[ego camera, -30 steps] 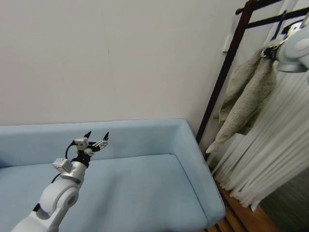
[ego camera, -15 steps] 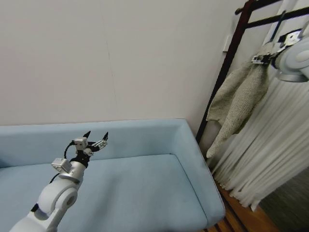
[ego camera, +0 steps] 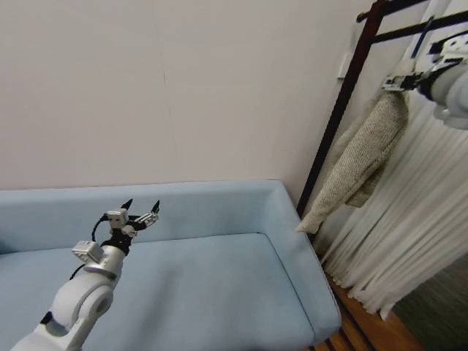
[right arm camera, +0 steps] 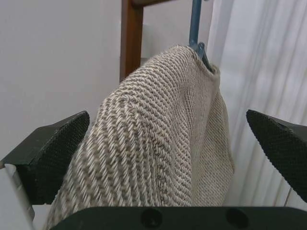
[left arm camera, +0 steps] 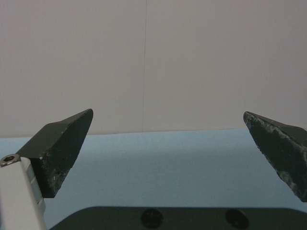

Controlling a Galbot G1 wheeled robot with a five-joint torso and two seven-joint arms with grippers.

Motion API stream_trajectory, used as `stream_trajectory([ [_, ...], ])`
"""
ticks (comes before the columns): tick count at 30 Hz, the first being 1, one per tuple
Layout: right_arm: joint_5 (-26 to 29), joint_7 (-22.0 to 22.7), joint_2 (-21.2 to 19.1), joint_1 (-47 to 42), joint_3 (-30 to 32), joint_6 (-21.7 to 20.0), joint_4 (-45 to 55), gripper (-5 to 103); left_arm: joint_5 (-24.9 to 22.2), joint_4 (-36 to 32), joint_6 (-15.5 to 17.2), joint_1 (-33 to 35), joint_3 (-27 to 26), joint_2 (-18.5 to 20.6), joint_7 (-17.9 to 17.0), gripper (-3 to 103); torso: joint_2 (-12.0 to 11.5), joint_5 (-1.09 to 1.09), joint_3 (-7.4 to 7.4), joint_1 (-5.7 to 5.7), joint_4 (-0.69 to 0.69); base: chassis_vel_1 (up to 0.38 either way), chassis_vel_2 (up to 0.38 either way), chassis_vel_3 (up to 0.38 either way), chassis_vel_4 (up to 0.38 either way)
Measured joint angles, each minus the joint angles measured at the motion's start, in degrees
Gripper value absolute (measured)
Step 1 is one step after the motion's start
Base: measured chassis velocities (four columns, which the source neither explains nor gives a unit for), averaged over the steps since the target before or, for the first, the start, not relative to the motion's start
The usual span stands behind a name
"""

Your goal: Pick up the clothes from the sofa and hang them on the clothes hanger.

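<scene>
A beige knitted garment point(ego camera: 362, 157) hangs beside the dark wooden clothes rack point(ego camera: 342, 110), its tail reaching down near the sofa's right end. In the right wrist view the garment point(right arm camera: 158, 139) is draped over a blue hook point(right arm camera: 194, 24). My right gripper point(ego camera: 406, 74) is at the garment's top, open, with its fingers point(right arm camera: 53, 153) spread wide on either side of the knit. My left gripper point(ego camera: 142, 205) hovers open over the light blue sofa point(ego camera: 219, 292), holding nothing. The left wrist view shows the left gripper point(left arm camera: 168, 112) facing the sofa back and the wall.
White curtains point(ego camera: 409, 219) hang right of the rack. A strip of wooden floor point(ego camera: 365, 329) shows past the sofa's right arm. A plain wall point(ego camera: 183, 88) stands behind the sofa.
The right arm has drawn up and to the right at the garment's top. The garment swung left and back, its tail now lower left. The left arm dipped slightly left.
</scene>
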Motion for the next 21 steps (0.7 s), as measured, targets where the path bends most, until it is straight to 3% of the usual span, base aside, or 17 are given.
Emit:
stream_trajectory([
  [8, -1.4, -5.8, -2.6, 0.1, 1.2, 0.9, 5.9, 100, -0.1, -1.0, 0.0, 1.4, -1.5, 0.1, 0.0, 100, 0.0, 0.0, 0.0, 0.0, 0.0, 0.0, 0.0, 0.0, 0.0],
  [11, -2.0, -10.8, -4.3, -0.3, 2.1, 2.7, 10.0, 100, -0.2, -2.0, 0.0, 3.1, -3.3, -0.2, -0.1, 100, 0.0, -0.01, 0.0, 0.0, 0.01, 0.0, 0.0, 0.0, 0.0],
  [13, -2.0, -11.7, -4.6, -0.4, 2.2, 3.3, 10.6, 100, -0.2, -2.1, 0.0, 3.4, -3.6, -0.3, -0.1, 100, 0.0, -0.01, 0.0, 0.0, 0.01, 0.0, 0.0, 0.0, 0.0],
  [16, -2.1, -17.8, -6.1, -2.3, 2.7, 8.3, 12.8, 100, -0.3, -3.1, 0.1, 4.8, -5.2, -0.6, -0.1, 100, 0.0, -0.01, 0.0, 0.0, -0.01, 0.0, 0.0, 0.0, 0.0],
  [19, -1.7, -19.9, -6.3, -3.7, 3.0, 10.3, 13.4, 100, -0.3, -3.6, 0.1, 5.5, -6.0, -0.9, -0.1, 100, 0.0, 0.0, 0.0, 0.01, 0.0, 0.0, 0.0, 0.0, 0.0],
  [21, -0.7, -22.9, -5.5, -6.8, 3.5, 13.7, 13.8, 100, -0.3, -4.9, 0.3, 7.1, -7.4, -1.7, -0.1, 100, 0.0, -0.01, 0.0, 0.0, -0.01, 0.0, 0.0, 0.0, 0.0],
])
